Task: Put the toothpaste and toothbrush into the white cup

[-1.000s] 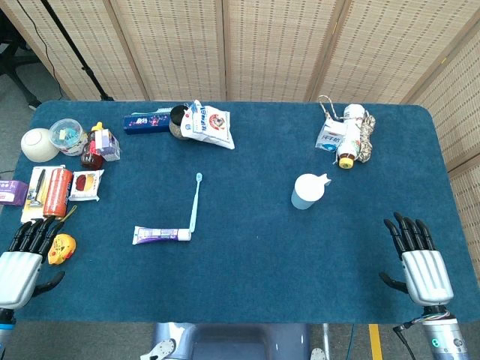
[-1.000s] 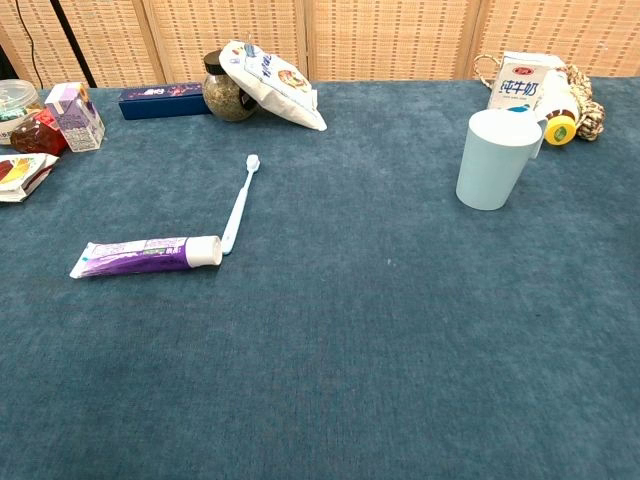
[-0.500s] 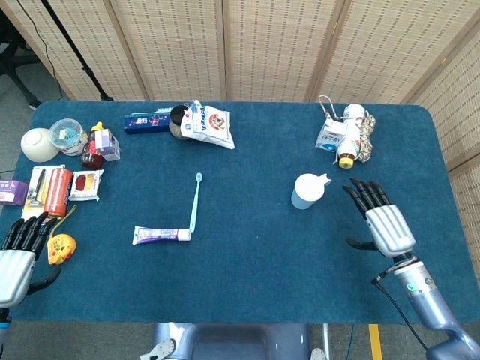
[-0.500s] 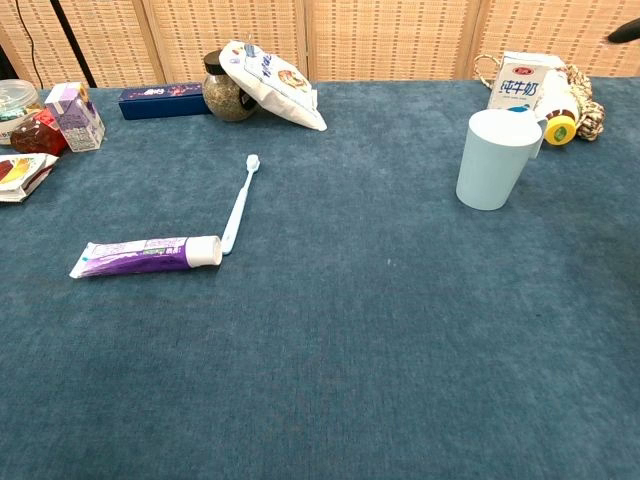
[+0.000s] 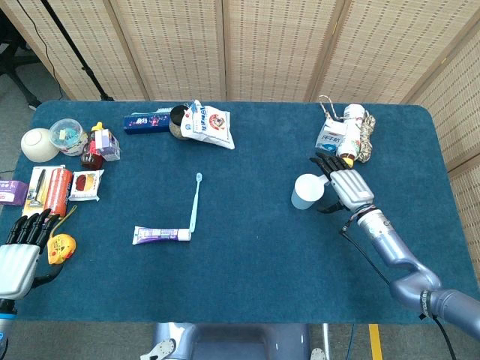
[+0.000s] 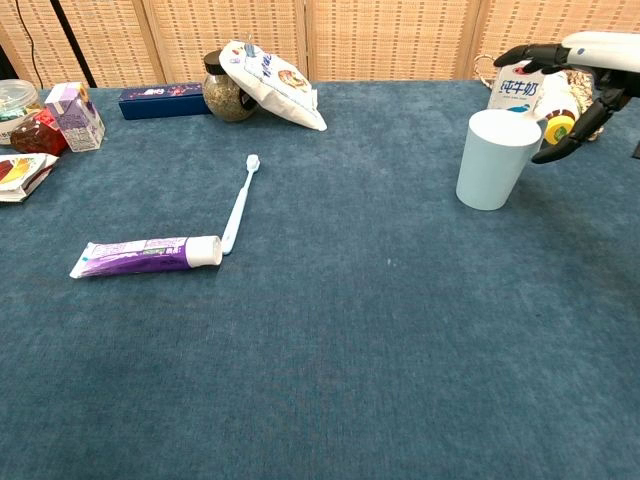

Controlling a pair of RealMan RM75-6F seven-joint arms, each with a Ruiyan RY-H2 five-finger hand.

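- Right hand [image 5: 346,187] hovering just beside the pale blue-white plastic cup [image 5: 306,191], fingers spread, grasping nothing.
- Left hand [image 5: 21,247] idling released at table edge.
- Likely reaching to steady the cup; next, closing around it.
- Purple-and-white toothpaste tube [image 6: 146,255] and pale blue toothbrush [image 6: 238,205] lying touching, well apart from the cup.
- Resting on dark blue felt tabletop [image 5: 247,240]; woven screens [image 5: 270,45] standing behind.

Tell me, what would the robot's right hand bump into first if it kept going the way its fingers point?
Probably the white milk carton behind the pale blue-white plastic cup. The right hand sits beside the cup, fingers pointing away toward the carton, though the depth is unclear.
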